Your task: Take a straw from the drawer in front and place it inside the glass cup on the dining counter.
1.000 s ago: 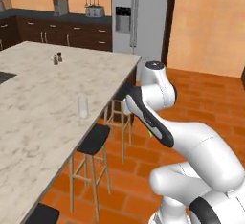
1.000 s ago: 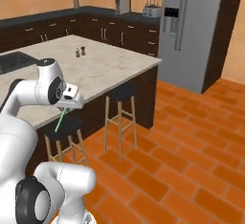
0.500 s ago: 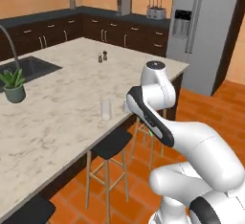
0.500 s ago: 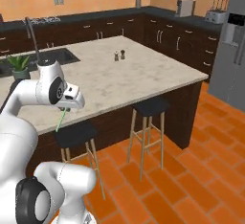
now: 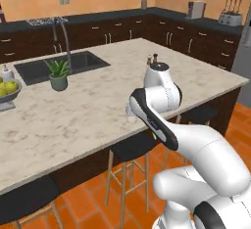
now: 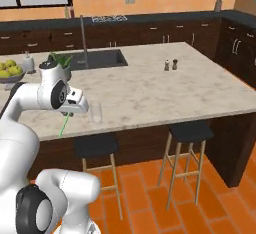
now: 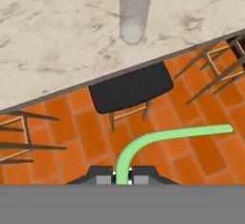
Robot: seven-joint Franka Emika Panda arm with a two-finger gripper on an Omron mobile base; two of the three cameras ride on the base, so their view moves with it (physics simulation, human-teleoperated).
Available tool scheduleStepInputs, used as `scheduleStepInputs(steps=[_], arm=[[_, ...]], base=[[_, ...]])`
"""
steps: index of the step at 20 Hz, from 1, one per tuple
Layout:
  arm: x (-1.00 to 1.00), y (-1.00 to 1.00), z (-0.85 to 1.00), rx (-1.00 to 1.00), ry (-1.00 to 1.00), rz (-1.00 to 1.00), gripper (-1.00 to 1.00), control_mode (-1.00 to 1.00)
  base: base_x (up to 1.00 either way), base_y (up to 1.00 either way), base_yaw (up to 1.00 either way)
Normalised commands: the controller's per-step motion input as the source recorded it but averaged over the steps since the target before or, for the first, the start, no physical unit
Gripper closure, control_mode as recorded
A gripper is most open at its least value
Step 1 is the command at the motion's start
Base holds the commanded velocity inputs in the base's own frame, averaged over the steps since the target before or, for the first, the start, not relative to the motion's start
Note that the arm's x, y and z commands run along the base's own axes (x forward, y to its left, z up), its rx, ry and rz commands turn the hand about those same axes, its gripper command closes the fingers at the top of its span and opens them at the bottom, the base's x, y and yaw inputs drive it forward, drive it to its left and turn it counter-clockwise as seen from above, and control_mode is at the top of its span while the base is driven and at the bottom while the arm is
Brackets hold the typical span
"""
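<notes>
Hand view: end effector (image 7: 122, 176) pinches bent green straw (image 7: 158, 139), seemingly smooth.

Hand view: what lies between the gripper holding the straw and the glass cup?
In the hand view, a black stool seat over orange floor tiles, then bare counter edge, separates the gripper, shut on the straw, from the glass cup.

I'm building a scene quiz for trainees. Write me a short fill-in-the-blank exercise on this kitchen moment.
1. The claw is shut on a light-green ____.
2. The glass cup stands near the edge of the dining counter and holds ____.
3. Directly below the cup's edge of the counter stands a black-seated ____.
4. The potted plant sits beside the dark inset ____.

Missing words: straw; nothing; stool; sink
</notes>
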Motion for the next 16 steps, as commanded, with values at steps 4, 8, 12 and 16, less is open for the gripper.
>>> scheduleStepInputs(steps=[4,8,12,16], arm=[[0.00,0.00,0.00,0.00,0.00,0.00,1.00,1.00],[0.00,0.00,0.00,0.00,0.00,0.00,1.00,1.00],[0.00,0.00,0.00,0.00,0.00,0.00,1.00,1.00],[0.00,0.00,0.00,0.00,0.00,0.00,1.00,1.00]], base=[[0.29,-0.64,0.51],[0.73,-0.63,0.44],[1.00,-0.37,0.32],[0.99,-0.02,0.19]])
